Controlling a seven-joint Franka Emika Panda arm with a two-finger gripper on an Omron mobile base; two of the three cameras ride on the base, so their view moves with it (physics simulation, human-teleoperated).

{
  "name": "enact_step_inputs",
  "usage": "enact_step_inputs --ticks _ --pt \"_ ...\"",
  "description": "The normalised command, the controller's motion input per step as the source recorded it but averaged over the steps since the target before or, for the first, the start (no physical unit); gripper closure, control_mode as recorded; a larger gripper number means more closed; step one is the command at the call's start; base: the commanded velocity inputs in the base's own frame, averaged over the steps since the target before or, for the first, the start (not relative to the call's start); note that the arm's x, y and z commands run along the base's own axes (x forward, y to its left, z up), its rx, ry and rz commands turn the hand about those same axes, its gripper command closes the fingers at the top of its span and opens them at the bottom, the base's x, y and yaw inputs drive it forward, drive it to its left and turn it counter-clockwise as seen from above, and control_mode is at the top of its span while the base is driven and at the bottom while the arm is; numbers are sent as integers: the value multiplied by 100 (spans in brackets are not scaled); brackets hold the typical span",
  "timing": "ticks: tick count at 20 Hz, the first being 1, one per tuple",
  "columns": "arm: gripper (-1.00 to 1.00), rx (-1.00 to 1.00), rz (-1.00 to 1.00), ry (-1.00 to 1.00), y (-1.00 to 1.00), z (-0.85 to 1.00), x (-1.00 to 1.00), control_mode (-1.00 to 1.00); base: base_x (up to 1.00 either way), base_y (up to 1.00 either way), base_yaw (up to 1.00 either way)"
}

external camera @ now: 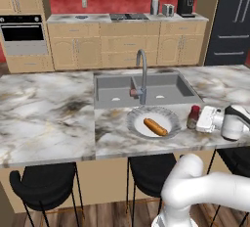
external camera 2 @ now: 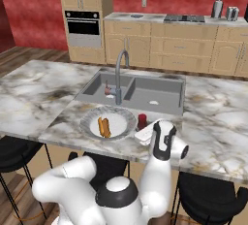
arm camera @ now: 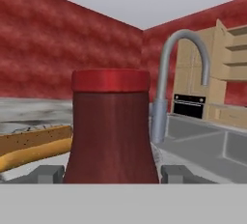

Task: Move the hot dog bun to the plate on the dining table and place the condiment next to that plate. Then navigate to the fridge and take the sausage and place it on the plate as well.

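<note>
The pincer stands spread around the smooth dark-red condiment. Just beyond, the oblong orange-brown bun lies on the round glassy-rimmed plate, on the veined marble surface.

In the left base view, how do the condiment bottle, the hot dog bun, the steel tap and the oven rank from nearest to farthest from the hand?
1. Condiment bottle: right at the hand, beside the plate.
2. Hot dog bun: on the plate, left of the bottle.
3. Steel tap: behind the plate, at the sink.
4. Oven: far left, at the back wall.
</note>
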Motion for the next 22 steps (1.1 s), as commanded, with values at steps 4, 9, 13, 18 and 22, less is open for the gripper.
enact_step_inputs --ticks 4,9,13,18,22 --pt "100 0 2 0 0 -29 30 -100 0 0 0" --pt "100 0 7 0 0 -31 27 -100 0 0 0" --pt "100 0 8 0 0 -36 14 -100 0 0 0" --pt "-100 0 8 -6 -2 -29 0 -100 0 0 0" --pt "-100 0 2 -6 0 -11 0 -100 0 0 0"
